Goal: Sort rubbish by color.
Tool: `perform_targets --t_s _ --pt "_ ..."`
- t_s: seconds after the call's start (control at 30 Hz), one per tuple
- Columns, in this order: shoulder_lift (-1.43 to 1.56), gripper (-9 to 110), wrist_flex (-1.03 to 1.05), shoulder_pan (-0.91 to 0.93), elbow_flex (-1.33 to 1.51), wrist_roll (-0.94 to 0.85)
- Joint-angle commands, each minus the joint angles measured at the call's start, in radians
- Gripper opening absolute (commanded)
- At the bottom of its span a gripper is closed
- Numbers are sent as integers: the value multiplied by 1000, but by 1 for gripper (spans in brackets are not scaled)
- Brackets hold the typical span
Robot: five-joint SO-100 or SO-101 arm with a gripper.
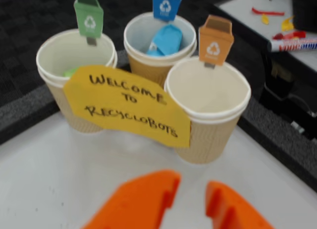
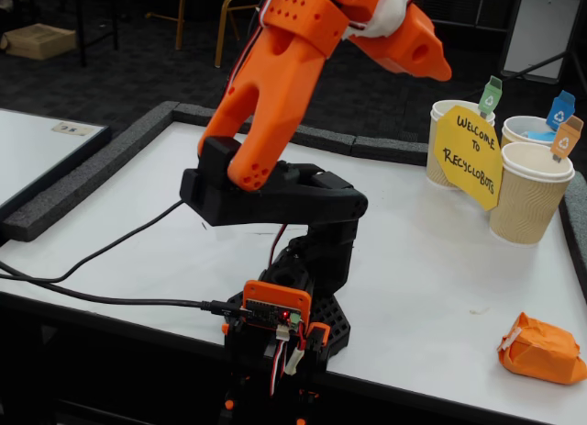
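Orange wad [image 2: 541, 349] lies loose on table [image 2: 431, 287], likely light, soft, crushable; best pinched across its crumpled middle; gripper [image 1: 190, 199] fingers apart, empty.

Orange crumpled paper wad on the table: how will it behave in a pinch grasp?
The orange crumpled paper wad probably weighs little for its bulk. Its creased folds suggest it will squash between the fingers rather than resist. The irregular, flat-bottomed shape looks unlikely to roll; a push would probably slide it across the smooth white table.
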Motion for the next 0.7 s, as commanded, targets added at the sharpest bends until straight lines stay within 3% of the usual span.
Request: perform_targets --t_s 0.0,0.43,0.67 --pt "-5 0 -69 14 -21 18" --pt "-9 0 -129 20 -28 23" --pt "-21 0 -184 173 38 26"
